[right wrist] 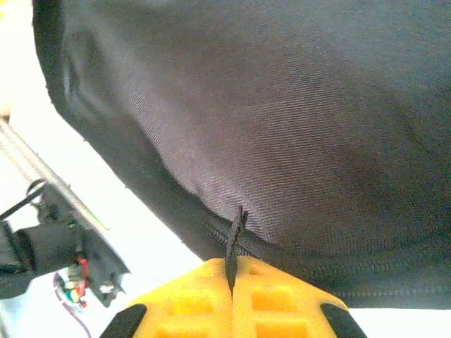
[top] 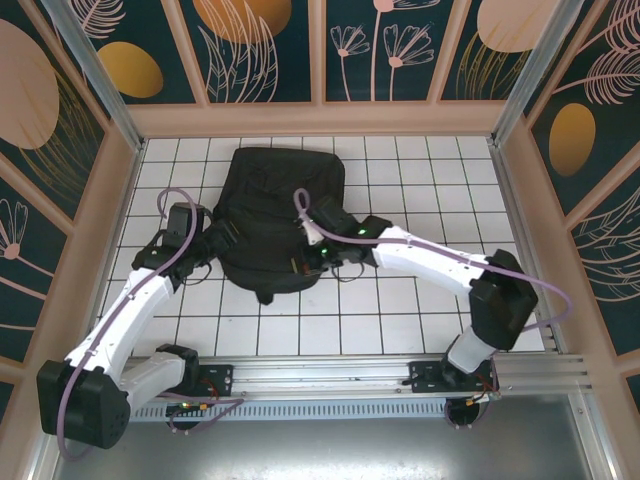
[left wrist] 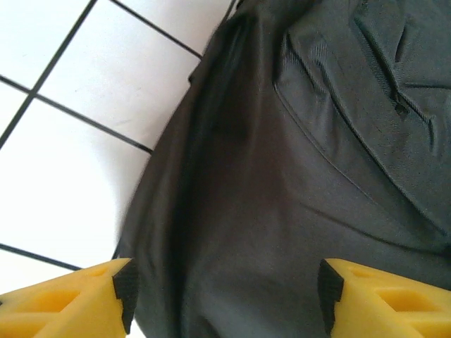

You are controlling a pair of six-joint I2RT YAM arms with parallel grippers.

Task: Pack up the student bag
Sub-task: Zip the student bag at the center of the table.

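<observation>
Bag [top: 270,190] lies flat on the tiled table [top: 420,170], with a gripper on either side of it.

Left gripper [top: 226,240]: sits at the bag's left edge.
- Wrist view: left gripper [left wrist: 225,299] has its jaws wide apart and grips nothing.
- The yellow fingers [left wrist: 67,303] show at the two bottom corners.
- Bag [left wrist: 303,183] cloth spans the whole gap between the jaws and runs on ahead of the tips.
- A stitched panel seam crosses ahead of the jaws, toward the right-hand finger.
- The left-hand finger sits just at the bag's edge. Ahead of it is white table [left wrist: 63,105] with dark grid lines.
- I cannot tell whether the tips touch the cloth.

Right gripper [top: 312,258]: sits over the bag's near part, right of centre.
- Wrist view: right gripper [right wrist: 232,285] has its jaws pressed together, clamped on a thin black tab [right wrist: 236,229].
- The tab rises straight out of the slit between the fingers [right wrist: 282,296] and looks taut.
- It meets the zip line [right wrist: 303,257] just ahead of the tips, and the zip runs crosswise to the jaws.
- Beyond the zip, bag [right wrist: 282,105] cloth covers everything ahead of the jaws, with the weave clearly visible.
- Left of the jaws is a strip of bright table [right wrist: 141,232].
- Farther left is dark rail hardware [right wrist: 63,260] with small wires.
</observation>
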